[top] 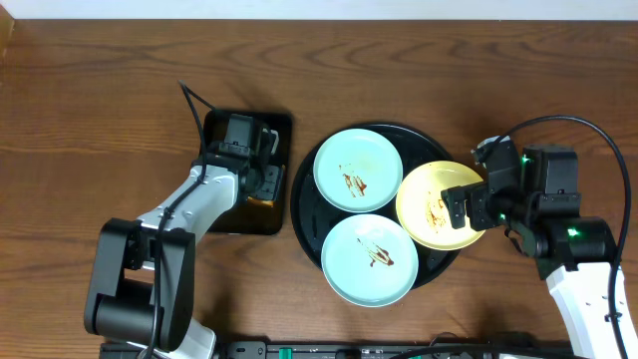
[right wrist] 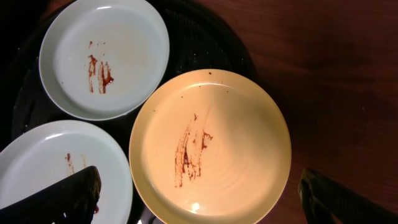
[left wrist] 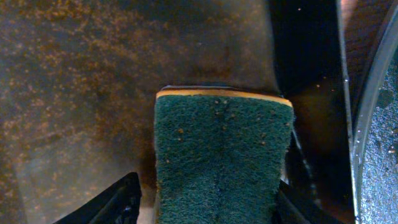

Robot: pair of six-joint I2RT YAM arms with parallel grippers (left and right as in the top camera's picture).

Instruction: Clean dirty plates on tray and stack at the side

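Observation:
The round black tray (top: 309, 214) holds three dirty plates with brown smears: a mint plate (top: 358, 170) at the back, a mint plate (top: 370, 259) at the front and a yellow plate (top: 439, 204) on the right rim. My right gripper (top: 471, 207) is open above the yellow plate's right edge. In the right wrist view its fingers (right wrist: 205, 199) straddle the yellow plate (right wrist: 211, 146) without touching it. My left gripper (left wrist: 205, 205) is open around a green sponge (left wrist: 224, 149), with a small gap at the left finger.
The sponge lies in a smaller black rectangular tray (top: 282, 125) left of the round tray, under my left gripper (top: 261, 184). The round tray's rim (left wrist: 360, 155) shows at the right edge of the left wrist view. Bare wooden table (top: 100, 120) surrounds both trays.

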